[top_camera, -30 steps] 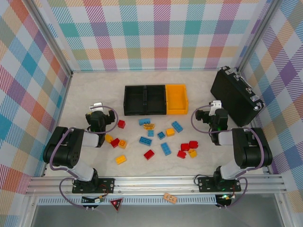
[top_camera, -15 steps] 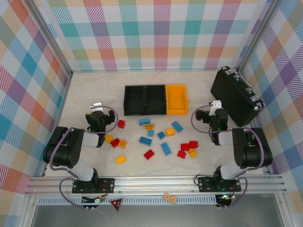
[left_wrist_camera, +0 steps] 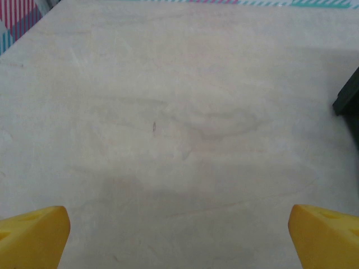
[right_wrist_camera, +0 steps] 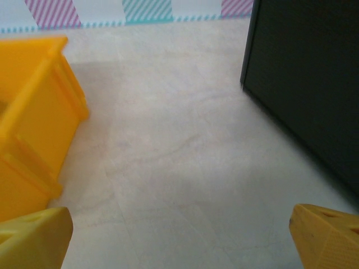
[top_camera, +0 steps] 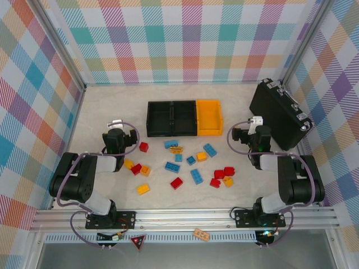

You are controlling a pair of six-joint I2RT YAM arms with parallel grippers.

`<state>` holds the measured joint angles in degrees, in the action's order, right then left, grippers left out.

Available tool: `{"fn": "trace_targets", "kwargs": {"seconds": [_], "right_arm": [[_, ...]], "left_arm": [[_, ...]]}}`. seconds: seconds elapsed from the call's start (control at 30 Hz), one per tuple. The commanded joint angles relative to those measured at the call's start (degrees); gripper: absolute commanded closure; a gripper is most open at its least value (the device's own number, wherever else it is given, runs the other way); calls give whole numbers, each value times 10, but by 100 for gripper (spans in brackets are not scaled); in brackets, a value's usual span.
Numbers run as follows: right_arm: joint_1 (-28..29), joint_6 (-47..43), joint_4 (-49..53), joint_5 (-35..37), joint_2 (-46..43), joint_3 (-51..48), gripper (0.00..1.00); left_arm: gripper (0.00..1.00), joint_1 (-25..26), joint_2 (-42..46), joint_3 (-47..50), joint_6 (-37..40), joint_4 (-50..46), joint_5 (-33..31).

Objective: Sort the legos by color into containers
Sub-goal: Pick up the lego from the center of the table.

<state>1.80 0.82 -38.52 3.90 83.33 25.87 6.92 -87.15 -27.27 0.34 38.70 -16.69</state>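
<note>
The bricks [top_camera: 182, 165] lie loose on the pale table [top_camera: 101, 106], scattered across the middle of the top view just below the bins [top_camera: 183, 119]. They are red, blue and yellow-orange. A red brick [top_camera: 144, 147] sits furthest to the left in the upper part of the scatter. A blue brick [top_camera: 171, 144] and a striped yellow one [top_camera: 176, 149] lie touching, closest to the bins. A tight cluster of red and orange pieces [top_camera: 223, 176] lies at the lower right. A lone yellow brick [top_camera: 143, 189] lies lowest in the frame.

The bins stand joined in a row in the upper centre: two black ones on the left and a yellow-orange bin [top_camera: 208, 117] on the right. A large black case [top_camera: 279, 115] rests at an angle in the upper right. A small pale-orange tag [top_camera: 201, 234] lies on the rail at the bottom of the frame.

The left arm [top_camera: 84, 174] reaches up the left side of the frame, its end beside the red brick but apart from it. The right arm [top_camera: 286, 179] reaches up the right side, its end between the yellow-orange bin and the case.

In the left wrist view, the left fingers [left_wrist_camera: 33, 238] are spread wide, one yellow tip in each lower corner, with bare table between them and nothing grasped. A black bin corner [left_wrist_camera: 349, 95] shows at the right edge.

In the right wrist view, the right fingers [right_wrist_camera: 36, 238] are likewise released and wide apart over bare table. The yellow-orange bin fills the left side and the black case the upper right.
</note>
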Motion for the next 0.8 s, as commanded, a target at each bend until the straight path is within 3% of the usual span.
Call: {"fn": "trace_targets", "kwargs": {"seconds": [0.0, 0.17, 0.27, 0.3, 0.37, 0.47, 0.6, 0.77], "right_arm": [[-4, 7, 90, -4, -60, 35, 1], [-5, 85, 189, -46, -144, 82, 1], [-5, 267, 344, -29, -166, 148, 1], [-9, 282, 377, -50, -164, 165, 1], [-8, 261, 396, -142, -154, 188, 7], [-7, 268, 424, -195, -153, 197, 16], [5, 241, 510, -215, -156, 218, 28], [45, 197, 593, -188, -137, 232, 36]], "left_arm": [[0, -4, 51, -51, 12, -105, 18], [0, -4, 125, -97, -65, -177, 41], [0, -7, 130, -179, -194, -313, 90], [0, -8, 121, -208, -207, -360, 122], [0, -8, 95, -254, -228, -423, 199], [5, -3, 83, -255, -257, -426, 290], [12, 24, 111, -220, -286, -426, 310], [18, 96, 152, -194, -281, -480, 279]]}}
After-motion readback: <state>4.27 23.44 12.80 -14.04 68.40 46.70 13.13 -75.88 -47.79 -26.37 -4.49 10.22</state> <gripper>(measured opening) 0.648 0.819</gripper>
